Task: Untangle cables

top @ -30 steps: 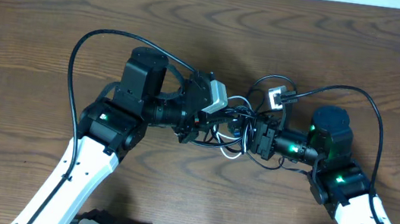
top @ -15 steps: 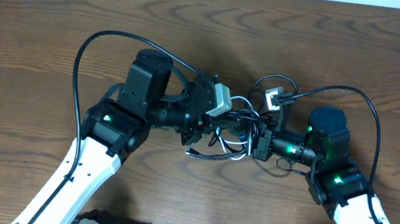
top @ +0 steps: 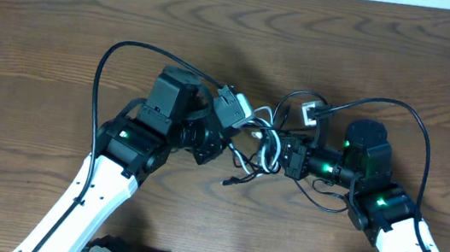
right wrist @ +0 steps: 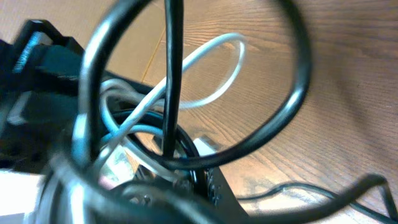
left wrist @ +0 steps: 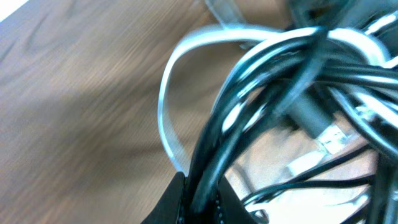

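The cables (top: 258,150) form one tangled knot of black and white cords, stretched between my two grippers at the table's middle. My left gripper (top: 233,144) is shut on a black cable (left wrist: 261,106) of the bundle; in the left wrist view its jaws (left wrist: 202,202) pinch that cord, and a white cable (left wrist: 165,112) loops off to the left. My right gripper (top: 280,156) is shut on the knot's other side. The right wrist view shows its jaws (right wrist: 202,180) closed among the cords, with a white loop (right wrist: 217,81) and a black loop (right wrist: 292,106) in front. A loose black plug end (top: 227,180) trails toward the front.
The wooden table (top: 39,26) lies under everything. The thick black arm cables (top: 114,52) (top: 408,110) arch over the left arm and the right arm. A small white-faced camera (top: 308,112) sits at the right wrist, just behind the knot.
My right gripper has closed on the tangle. The left arm has lowered its gripper and moved it a little to the left.
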Available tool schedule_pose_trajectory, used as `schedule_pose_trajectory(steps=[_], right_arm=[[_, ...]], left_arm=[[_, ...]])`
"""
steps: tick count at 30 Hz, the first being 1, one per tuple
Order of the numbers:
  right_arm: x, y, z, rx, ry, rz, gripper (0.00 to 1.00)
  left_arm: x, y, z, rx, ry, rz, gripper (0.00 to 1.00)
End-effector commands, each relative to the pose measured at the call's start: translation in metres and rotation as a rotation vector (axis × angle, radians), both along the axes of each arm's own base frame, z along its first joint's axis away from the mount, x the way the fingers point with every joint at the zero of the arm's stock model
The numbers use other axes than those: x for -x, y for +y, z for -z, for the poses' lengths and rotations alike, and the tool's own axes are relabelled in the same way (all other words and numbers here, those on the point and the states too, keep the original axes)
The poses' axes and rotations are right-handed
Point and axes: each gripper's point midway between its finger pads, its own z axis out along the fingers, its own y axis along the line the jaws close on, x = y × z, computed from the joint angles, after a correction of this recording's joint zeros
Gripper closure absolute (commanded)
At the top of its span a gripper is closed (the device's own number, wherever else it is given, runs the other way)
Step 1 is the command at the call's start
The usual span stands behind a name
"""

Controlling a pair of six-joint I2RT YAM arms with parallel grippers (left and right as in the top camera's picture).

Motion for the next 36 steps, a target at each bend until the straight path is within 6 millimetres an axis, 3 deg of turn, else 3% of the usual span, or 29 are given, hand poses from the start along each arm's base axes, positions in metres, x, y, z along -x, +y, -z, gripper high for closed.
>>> schedule_pose_trajectory(steps=[1,6,13,16,22,27,36], right_arm=[[0.0,0.001,-0.009,-0.016,-0.027,-0.015,0.99],[0.001,0.001,-0.01,-0.019,-0.025,-0.022,0.99],[0.001,0.001,-0.01,-0.019,-0.026,-0.022,0.98],[0.001,0.001,-0.01,-0.019,-0.026,-0.022,0.87],[0.001,0.001,-0.009,-0.019,-0.025,-0.022,0.47],[0.001,0.001,-0.009,-0.019,-0.025,-0.022,0.36],[0.002,0.002,-0.01,-0.021,-0.024,-0.027,0.34]], left_arm=[[-0.03,0.056,0.02,-0.226,-0.029,-0.31,0.92],[-0.033,0.069,0.023,-0.249,-0.01,-0.394,0.92],[-0.024,0.048,0.02,-0.155,0.033,-0.308,0.92],[-0.018,0.028,0.012,-0.058,0.054,-0.226,0.92],[-0.008,-0.01,-0.016,0.142,0.052,-0.053,0.92],[-0.016,-0.007,-0.017,0.125,0.019,-0.082,0.92],[-0.027,0.007,-0.01,0.056,-0.012,-0.16,0.92]])
